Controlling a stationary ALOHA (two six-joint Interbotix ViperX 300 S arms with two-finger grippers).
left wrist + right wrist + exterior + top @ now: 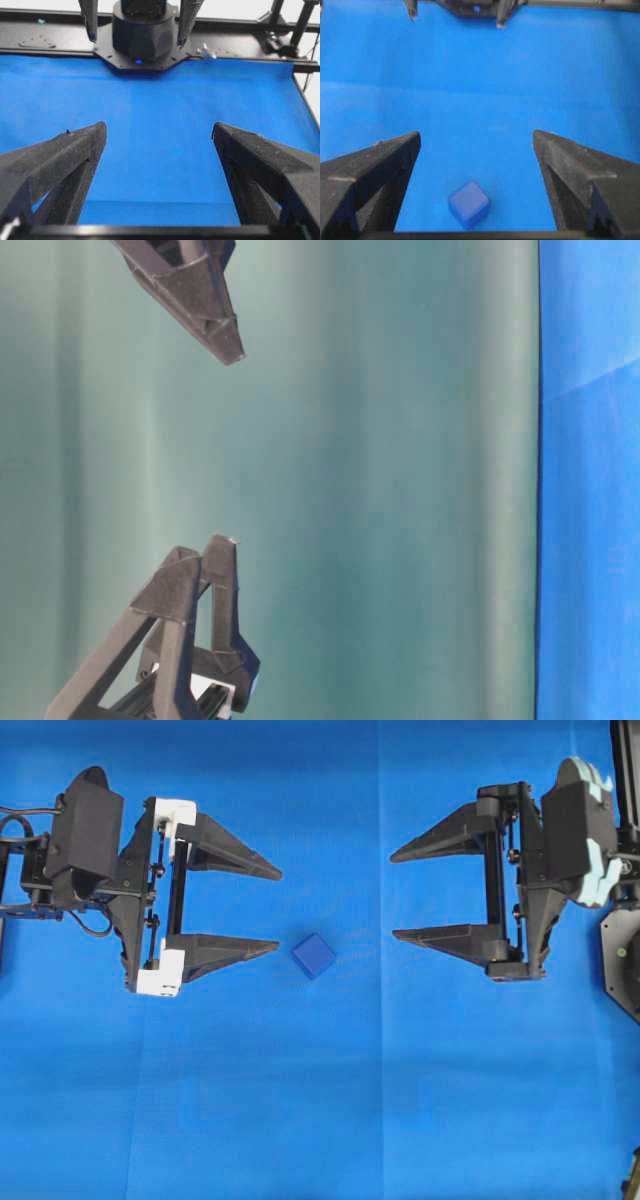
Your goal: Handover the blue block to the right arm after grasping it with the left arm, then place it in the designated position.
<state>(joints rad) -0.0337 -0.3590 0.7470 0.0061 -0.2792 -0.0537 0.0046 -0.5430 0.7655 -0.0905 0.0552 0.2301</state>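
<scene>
A: What is the biggest thing here?

B: The bright blue cloth (320,1120) that covers the whole worktop. Above it are the two black robot arms. The left arm (85,850) comes in from the left edge, and its gripper with white brackets (279,910) has the two pointed fingers spread wide, holding nothing. The right arm (575,830), the one with the pale teal-grey wrist disc, comes in from the right edge. Its all-black gripper (392,894) is also spread apart and empty.

A: And where is the small dark navy-blue cube?

B: The blue block (314,956) lies on the cloth near the middle of the worktop, between the two grippers and touching neither. It is just beside the tip of the left gripper's lower finger, and a little outside the gap between the fingers.

A: So which step is this?

B: I think it is the very first one: the grasp by the right arm is not yet made. The next move, in my judgement, calls for the right gripper to shift toward the block, go down around it, and then close.
</scene>
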